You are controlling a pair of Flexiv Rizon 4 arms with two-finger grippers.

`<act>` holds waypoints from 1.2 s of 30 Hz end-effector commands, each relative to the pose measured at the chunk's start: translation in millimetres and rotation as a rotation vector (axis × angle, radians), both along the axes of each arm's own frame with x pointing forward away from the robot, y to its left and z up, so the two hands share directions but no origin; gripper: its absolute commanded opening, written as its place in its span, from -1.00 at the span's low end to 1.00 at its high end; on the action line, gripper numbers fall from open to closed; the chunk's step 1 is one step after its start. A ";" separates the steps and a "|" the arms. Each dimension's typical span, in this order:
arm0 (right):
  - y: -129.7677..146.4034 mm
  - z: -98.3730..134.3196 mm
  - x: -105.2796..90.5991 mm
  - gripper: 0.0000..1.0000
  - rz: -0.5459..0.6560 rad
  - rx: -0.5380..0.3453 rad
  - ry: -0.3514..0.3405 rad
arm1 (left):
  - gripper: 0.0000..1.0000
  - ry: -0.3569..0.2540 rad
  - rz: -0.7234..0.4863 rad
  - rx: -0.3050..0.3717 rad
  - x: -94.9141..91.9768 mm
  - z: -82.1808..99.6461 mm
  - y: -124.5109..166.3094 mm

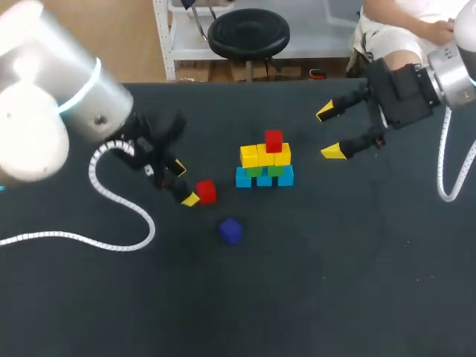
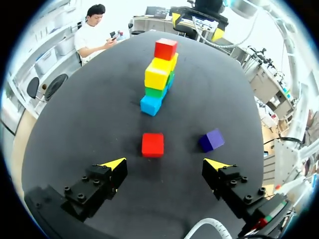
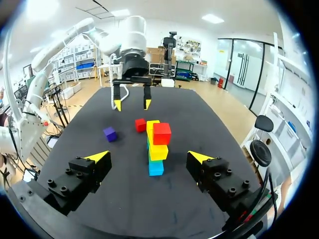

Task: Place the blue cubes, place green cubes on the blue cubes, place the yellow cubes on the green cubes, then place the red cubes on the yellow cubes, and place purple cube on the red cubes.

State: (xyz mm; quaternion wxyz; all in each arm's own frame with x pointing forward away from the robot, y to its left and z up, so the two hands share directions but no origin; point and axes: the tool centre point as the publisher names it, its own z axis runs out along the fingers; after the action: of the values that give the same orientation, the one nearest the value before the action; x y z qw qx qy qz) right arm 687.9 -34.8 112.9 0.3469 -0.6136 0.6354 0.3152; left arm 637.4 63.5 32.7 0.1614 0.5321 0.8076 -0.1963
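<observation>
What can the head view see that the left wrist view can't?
Only the head view: the stack's bottom row is three blue cubes side by side. Both views: the left gripper is open, the loose red cube just ahead, untouched. Both: the purple cube and the stack's top red cube.

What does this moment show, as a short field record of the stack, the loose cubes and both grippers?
stack: blue cubes at base, then green cubes, yellow cubes, top red cube
loose red cube: on table, ahead of left gripper, not gripped
purple cube: on table, apart from stack
left gripper: fingers open
right gripper: fingers open, empty, off to the stack's side
</observation>
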 end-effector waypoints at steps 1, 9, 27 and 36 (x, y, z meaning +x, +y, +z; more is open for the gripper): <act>-0.2 0.2 -0.9 1.00 -0.001 0.001 -0.002 | 1.00 -0.101 0.053 0.029 -9.0 -8.3 2.0; -0.2 0.2 -0.9 1.00 -0.001 0.001 -0.002 | 1.00 -0.085 0.058 0.001 13.3 -28.5 5.4; -0.2 0.2 -0.9 1.00 -0.001 0.001 -0.002 | 1.00 -0.045 -0.005 -0.150 43.4 -39.7 -9.6; -0.2 0.2 -0.9 1.00 -0.001 0.001 -0.002 | 1.00 -0.046 0.000 -0.100 42.0 -42.4 -17.6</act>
State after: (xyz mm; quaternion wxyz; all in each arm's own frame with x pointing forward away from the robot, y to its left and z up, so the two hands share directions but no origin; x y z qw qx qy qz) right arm 687.8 -34.7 113.0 0.3469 -0.6137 0.6354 0.3151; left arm 676.9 52.2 -9.0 0.2154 0.5251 0.7898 -0.2326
